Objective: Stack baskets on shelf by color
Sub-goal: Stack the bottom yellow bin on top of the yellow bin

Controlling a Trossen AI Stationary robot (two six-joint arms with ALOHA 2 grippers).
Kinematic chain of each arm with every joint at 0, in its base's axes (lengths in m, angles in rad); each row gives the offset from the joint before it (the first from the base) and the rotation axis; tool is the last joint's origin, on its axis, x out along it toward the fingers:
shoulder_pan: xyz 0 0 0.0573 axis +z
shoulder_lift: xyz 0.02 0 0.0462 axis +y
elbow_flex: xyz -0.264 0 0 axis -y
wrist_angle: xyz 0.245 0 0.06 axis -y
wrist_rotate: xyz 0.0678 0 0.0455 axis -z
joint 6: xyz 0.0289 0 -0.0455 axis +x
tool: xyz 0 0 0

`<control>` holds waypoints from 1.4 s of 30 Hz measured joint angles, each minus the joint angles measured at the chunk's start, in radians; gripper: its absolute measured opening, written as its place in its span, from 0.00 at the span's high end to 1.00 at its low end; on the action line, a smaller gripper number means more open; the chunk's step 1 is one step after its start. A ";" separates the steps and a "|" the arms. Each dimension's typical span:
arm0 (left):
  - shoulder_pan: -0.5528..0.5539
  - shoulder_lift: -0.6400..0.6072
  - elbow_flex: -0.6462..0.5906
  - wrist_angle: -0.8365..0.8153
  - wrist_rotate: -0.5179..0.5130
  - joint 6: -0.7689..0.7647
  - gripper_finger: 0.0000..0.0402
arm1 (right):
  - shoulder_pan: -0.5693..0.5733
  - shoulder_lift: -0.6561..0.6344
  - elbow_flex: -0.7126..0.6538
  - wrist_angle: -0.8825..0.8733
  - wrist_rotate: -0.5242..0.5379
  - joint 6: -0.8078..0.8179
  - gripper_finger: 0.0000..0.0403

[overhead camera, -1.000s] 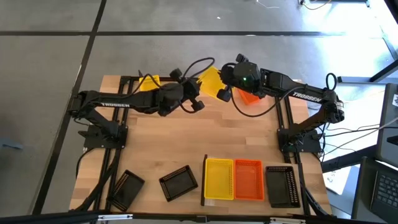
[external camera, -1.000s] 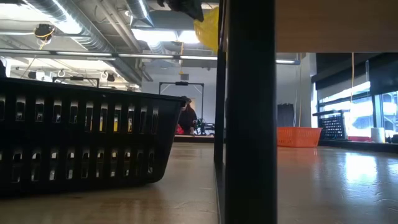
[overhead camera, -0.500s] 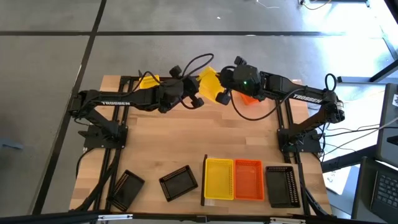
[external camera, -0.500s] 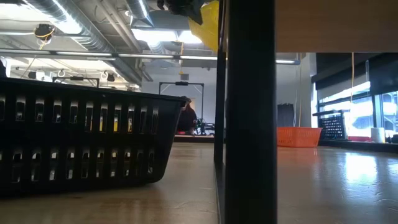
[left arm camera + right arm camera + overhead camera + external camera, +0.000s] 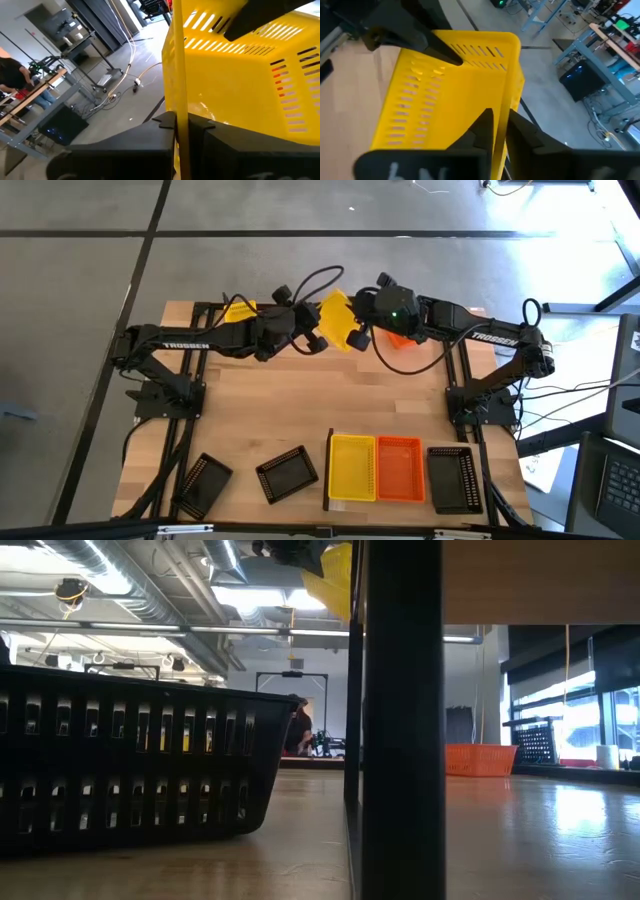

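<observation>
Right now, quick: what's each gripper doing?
Left gripper: shut on the yellow basket wall, held up over the table's far edge.
Right gripper: starting to let go of the same yellow basket's opposite wall.

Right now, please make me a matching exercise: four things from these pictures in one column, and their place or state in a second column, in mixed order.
Things:
1. lifted yellow basket
2. orange basket on the shelf
3. tilted black basket
4. left gripper

Places or states:
A. lies loose on the table, left of the shelf's dark end piece
B. shut on a yellow wall
C. sits between a yellow and a black basket
D. held in the air by the left gripper

Pairs: 1-D, 2-C, 3-A, 4-B
</observation>
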 joint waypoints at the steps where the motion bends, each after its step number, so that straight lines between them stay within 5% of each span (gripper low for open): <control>1: 0.000 0.000 0.000 -0.001 0.000 0.000 1.00 | 0.000 0.000 0.000 -0.001 -0.009 0.002 0.89; 11: -0.005 -0.001 0.000 -0.017 0.008 0.000 1.00 | 0.008 -0.005 -0.001 -0.008 -0.038 0.050 0.69; 25: -0.060 -0.009 0.000 -0.061 0.023 0.000 1.00 | 0.068 -0.161 -0.001 -0.026 -0.033 0.076 0.67; 30: -0.092 -0.053 0.011 -0.145 0.195 -0.107 1.00 | 0.097 -0.225 -0.001 -0.080 -0.030 0.050 0.67; 37: -0.091 -0.069 0.170 -0.476 0.488 -0.370 1.00 | 0.140 -0.283 0.000 -0.174 -0.047 -0.015 0.67; 42: -0.089 -0.060 0.281 -0.586 0.629 -0.499 1.00 | 0.152 -0.315 0.000 -0.214 -0.252 -0.030 0.67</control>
